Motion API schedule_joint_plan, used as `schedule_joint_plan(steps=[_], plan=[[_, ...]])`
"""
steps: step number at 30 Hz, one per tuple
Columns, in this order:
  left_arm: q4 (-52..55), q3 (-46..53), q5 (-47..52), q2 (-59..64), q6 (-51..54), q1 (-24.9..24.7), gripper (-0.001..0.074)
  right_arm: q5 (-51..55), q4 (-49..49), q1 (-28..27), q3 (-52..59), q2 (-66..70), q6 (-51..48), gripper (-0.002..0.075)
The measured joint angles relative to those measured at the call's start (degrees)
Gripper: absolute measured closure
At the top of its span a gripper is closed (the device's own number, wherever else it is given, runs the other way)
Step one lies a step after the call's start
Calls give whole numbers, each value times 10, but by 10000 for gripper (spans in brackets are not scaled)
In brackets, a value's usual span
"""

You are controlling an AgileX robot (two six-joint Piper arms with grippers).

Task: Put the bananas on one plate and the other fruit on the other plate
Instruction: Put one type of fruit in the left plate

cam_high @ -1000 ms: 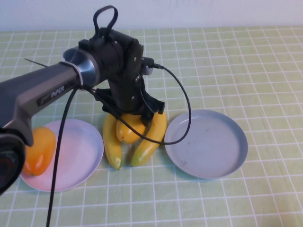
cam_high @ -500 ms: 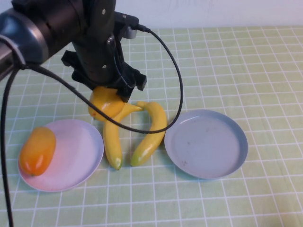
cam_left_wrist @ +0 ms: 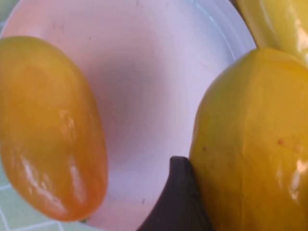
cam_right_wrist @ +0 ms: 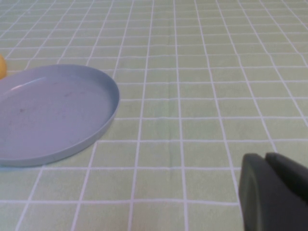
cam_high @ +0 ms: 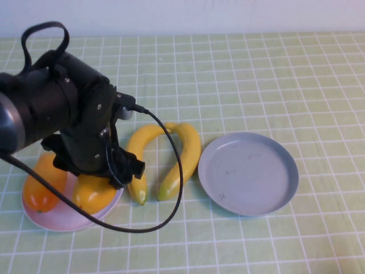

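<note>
Left gripper (cam_high: 94, 182) low over the pink plate (cam_high: 51, 220), at 8 o'clock on the table (cam_high: 285, 68); its jaws pinch the yellow-orange fruit (cam_high: 93, 193) across its width, one dark finger (cam_left_wrist: 175, 202) pressed to the fruit's side in the left wrist view; deeper orange fruit (cam_high: 43, 185) already lies on the plate's 9 o'clock side, apart from the held one.

Step in hand, as I judge it: setting the second fruit on the pink plate. To do it well: lower until the fruit bears on the plate floor, then part the jaws and lift straight up; release inside the rim, since the fruit hangs near the plate's 3 o'clock edge and could roll off toward the bananas (cam_high: 165, 162).

Bananas lie on the table between the plates, arched together, just beside the pink plate's 3 o'clock rim; the nearer banana leaves little room there. Grey-blue plate (cam_high: 248, 171) empty at 4 o'clock; open table beyond toward 12 and 3.

Right gripper (cam_right_wrist: 274, 192) parked low at the 5 o'clock side, outside the high view; jaws pressed together, holding nothing.
</note>
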Motion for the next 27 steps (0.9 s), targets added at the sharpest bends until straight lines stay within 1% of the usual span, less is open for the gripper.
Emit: schedule_joint_plan(steps=[3, 6, 10, 12, 14, 17, 18, 21, 24, 25, 26, 27], plan=[[0, 15, -33, 0, -7, 14, 234, 0, 0, 0, 0, 0, 0, 741], [0, 15, -45, 0, -7, 39, 234, 0, 0, 0, 0, 0, 0, 741], [-5, 15, -32, 12, 2, 70, 234, 0, 0, 0, 0, 0, 0, 741], [-5, 15, -19, 22, 5, 77, 234, 0, 0, 0, 0, 0, 0, 741], [-5, 15, -17, 28, 7, 78, 204, 0, 0, 0, 0, 0, 0, 741], [-6, 15, -24, 33, 8, 78, 110, 0, 0, 0, 0, 0, 0, 741], [-6, 15, -27, 33, 8, 78, 90, 0, 0, 0, 0, 0, 0, 741], [-6, 14, -26, 33, 8, 78, 69, 0, 0, 0, 0, 0, 0, 741], [-6, 4, -2, 33, 12, 78, 75, 0, 0, 0, 0, 0, 0, 741], [-6, -2, 3, 32, 14, 78, 93, 0, 0, 0, 0, 0, 0, 741], [-6, -4, 6, 28, 14, 78, 132, 0, 0, 0, 0, 0, 0, 741], [-6, -4, 6, 22, 14, 78, 193, 0, 0, 0, 0, 0, 0, 741]])
